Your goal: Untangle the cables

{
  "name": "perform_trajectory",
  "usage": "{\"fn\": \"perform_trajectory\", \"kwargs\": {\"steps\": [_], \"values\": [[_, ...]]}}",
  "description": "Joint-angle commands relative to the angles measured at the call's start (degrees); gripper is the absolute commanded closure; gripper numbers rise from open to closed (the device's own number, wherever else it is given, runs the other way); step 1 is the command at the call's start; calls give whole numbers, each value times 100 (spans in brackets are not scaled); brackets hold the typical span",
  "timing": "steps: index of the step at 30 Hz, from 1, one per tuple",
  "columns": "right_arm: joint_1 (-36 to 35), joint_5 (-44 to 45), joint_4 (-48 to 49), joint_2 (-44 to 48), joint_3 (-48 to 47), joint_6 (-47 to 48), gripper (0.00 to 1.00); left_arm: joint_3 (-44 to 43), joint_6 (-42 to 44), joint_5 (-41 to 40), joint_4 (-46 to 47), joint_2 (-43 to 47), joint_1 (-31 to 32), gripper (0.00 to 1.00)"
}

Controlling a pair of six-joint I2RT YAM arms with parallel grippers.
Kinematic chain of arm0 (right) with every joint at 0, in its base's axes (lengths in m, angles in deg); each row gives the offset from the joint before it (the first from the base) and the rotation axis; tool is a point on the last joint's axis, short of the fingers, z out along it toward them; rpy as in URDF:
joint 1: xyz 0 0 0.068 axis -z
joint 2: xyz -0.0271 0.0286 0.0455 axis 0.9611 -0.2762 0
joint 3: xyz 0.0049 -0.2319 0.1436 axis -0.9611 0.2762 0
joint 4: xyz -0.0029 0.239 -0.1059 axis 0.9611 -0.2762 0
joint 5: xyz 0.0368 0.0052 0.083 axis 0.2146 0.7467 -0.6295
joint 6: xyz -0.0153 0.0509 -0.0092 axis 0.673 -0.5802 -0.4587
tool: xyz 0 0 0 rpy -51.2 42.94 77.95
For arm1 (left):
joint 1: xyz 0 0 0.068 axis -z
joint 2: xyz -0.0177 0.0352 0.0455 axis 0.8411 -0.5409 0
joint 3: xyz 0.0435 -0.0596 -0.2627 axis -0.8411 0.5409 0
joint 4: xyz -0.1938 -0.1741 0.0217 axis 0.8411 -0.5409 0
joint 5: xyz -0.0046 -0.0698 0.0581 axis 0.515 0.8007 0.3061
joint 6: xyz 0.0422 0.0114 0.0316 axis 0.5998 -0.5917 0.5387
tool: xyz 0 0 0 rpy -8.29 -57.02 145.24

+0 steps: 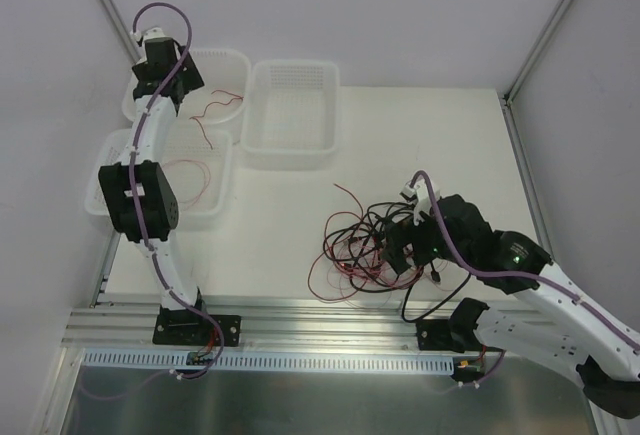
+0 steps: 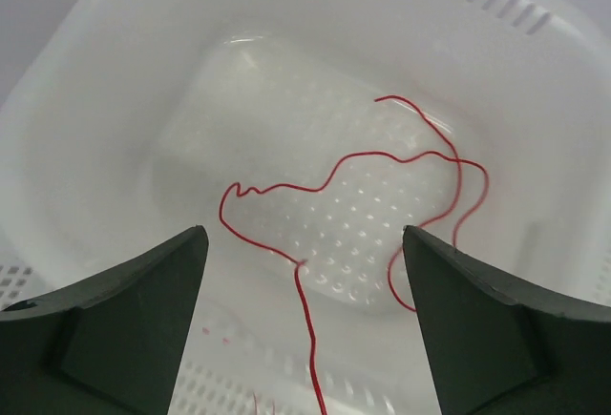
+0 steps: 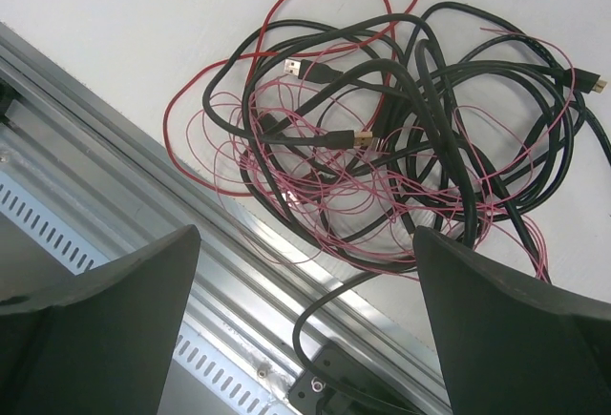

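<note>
The tangle of cables [image 1: 372, 238], thick black cables with small plug ends and thin red and pink wires, lies on the table at the near right. My right gripper [image 1: 408, 243] hovers over its right part, open and empty. In the right wrist view the tangle [image 3: 382, 138] lies ahead of the open right gripper [image 3: 305, 236], and one black cable [image 3: 315, 329] droops over the rail. My left gripper [image 1: 178, 73] is open above the far-left basket [image 1: 232, 55]. A loose red wire [image 2: 363, 160] lies in that basket below the open left gripper [image 2: 304, 243], touching neither finger.
Another red wire [image 1: 192, 177] lies in the near-left basket [image 1: 226, 150]. A third white basket [image 1: 290, 77] stands at the back centre. A metal rail [image 1: 330, 307] runs along the table's near edge. White walls close in left and right.
</note>
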Motion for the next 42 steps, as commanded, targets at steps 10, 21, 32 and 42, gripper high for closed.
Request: {"fn": "perform_trajectory", "kwargs": {"steps": [10,21,32,42], "values": [[-26,-75,124,538,159,-251,0,2619,-1306,360,-325,2512,411,9],[-26,-49,63,626,186,-242,0,4087,-1438,-43,1535,2310,552,26],[-26,-5,27,618,159,-251,0,4553,-1332,-53,2268,2055,719,61],[-26,12,-25,670,80,-287,1,4457,-937,-141,1980,2880,815,100]]}}
